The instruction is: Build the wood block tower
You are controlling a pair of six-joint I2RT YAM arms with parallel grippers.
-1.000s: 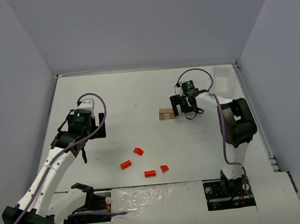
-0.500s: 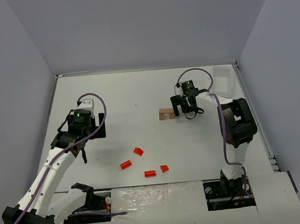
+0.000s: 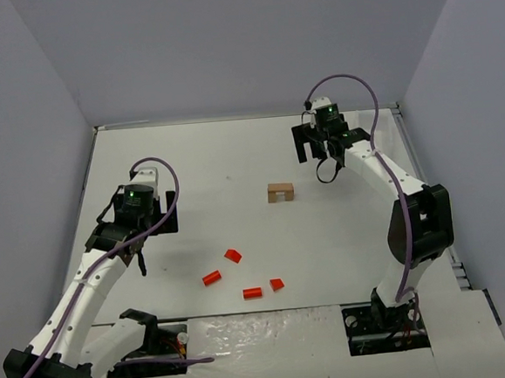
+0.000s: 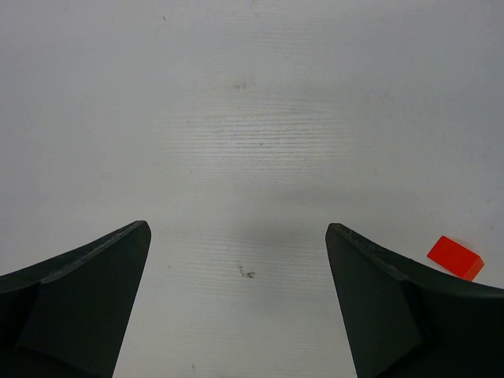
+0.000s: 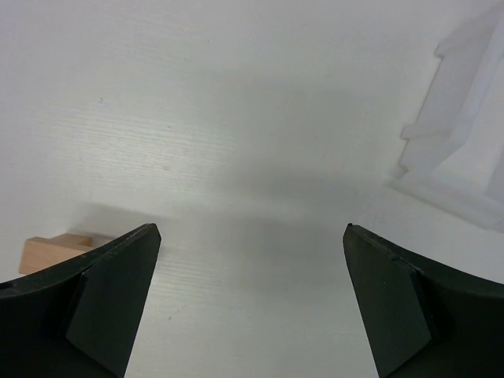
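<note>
Left hand [image 3: 133,256] and right hand [image 3: 321,156] released, empty.
Tan block [image 3: 280,192] lies alone on the surface [image 3: 224,156]; red pieces [image 3: 232,255] scattered nearer the left hand.

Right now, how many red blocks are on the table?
4, grouped toward the near edge: far red block, left red block, middle red block, right red block. None seems hidden.

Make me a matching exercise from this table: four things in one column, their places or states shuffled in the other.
Things:
1. tan block
2. red pieces
3. white tray
4. left claw

Places or states:
A. far right corner of the table
B. open and empty, on the left side
C. alone near the middle
D. scattered near the front edge

Pairs: 1-C, 2-D, 3-A, 4-B.
</note>
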